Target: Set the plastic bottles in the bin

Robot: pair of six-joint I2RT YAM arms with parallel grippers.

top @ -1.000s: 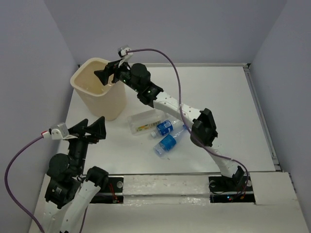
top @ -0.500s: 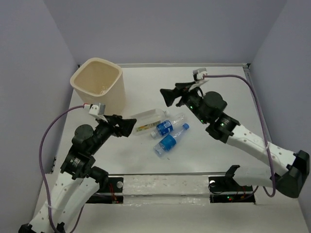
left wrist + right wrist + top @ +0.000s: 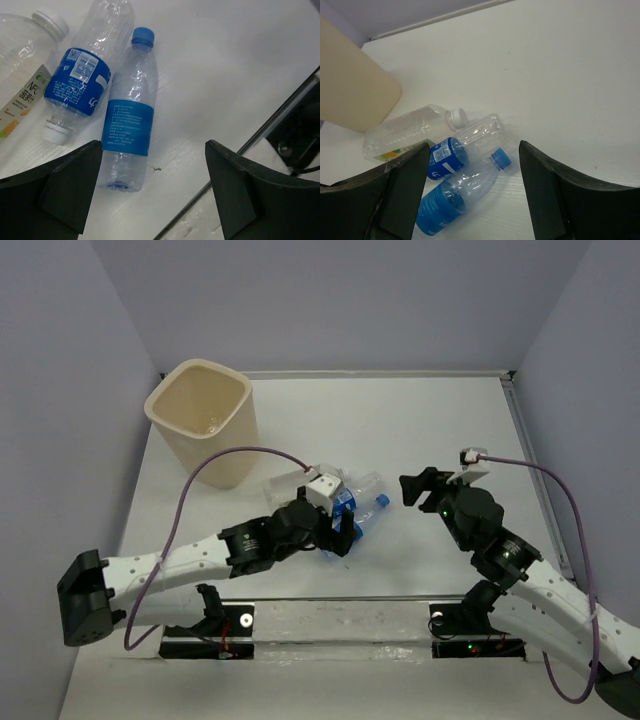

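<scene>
Three plastic bottles lie together mid-table. The squarish one with the white-yellow-green label (image 3: 290, 487) (image 3: 22, 80) (image 3: 405, 137) is leftmost. One with a blue label and white cap (image 3: 80, 75) (image 3: 470, 140) lies beside one with a blue label and blue cap (image 3: 375, 504) (image 3: 129, 117) (image 3: 462, 192). The two unlabelled bottles are out of view. The cream bin (image 3: 202, 420) (image 3: 352, 90) stands at the back left. My left gripper (image 3: 342, 536) (image 3: 155, 192) is open and empty, just above the blue-cap bottle's base. My right gripper (image 3: 415, 486) (image 3: 472, 190) is open and empty, to the right of the bottles.
A raised rail (image 3: 540, 470) runs along the table's right edge and a metal strip (image 3: 280, 125) along the near edge. Grey walls close in the left, back and right sides.
My right gripper has left the bin's rim and swung back to the right of the bottles. My left arm has reached from the near left to over the blue-labelled bottles.
</scene>
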